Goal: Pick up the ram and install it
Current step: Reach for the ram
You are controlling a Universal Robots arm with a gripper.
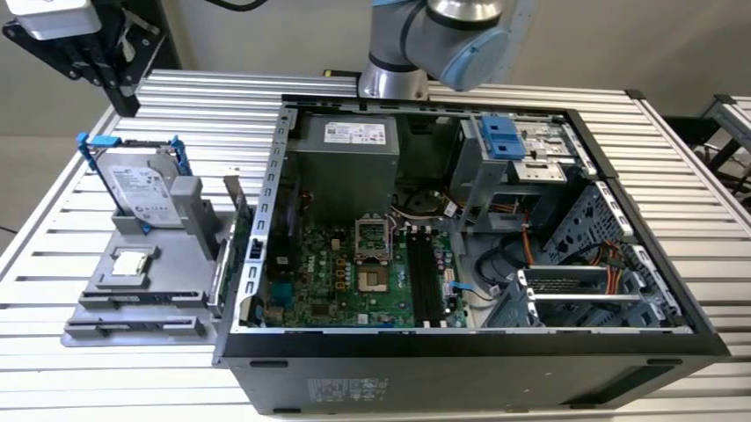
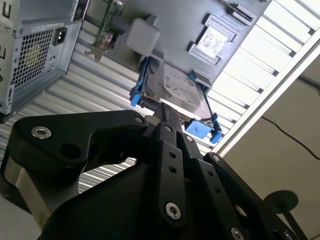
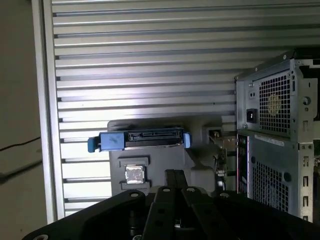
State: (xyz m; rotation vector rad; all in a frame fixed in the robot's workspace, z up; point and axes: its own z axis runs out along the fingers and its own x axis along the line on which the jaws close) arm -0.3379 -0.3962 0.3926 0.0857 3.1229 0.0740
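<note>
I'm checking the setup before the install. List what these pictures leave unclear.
- The ram: probably in the long slots at the front of the grey holder. It is seen edge-on in the exterior view, so its chips cannot be seen.
- Memory slots: too small in the exterior view to tell how the latches stand.
- Arm: cut off by the exterior view's top edge.
- Holder's near end: hidden behind the gripper in the first wrist view.

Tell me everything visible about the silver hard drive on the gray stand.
The hard drive is a flat silver metal box with a white label on its face and blue brackets along both sides. It stands on edge, leaning back, in a gray stand on the slatted table, to the exterior view's left of the open computer case. Only the stand touches it.
</note>
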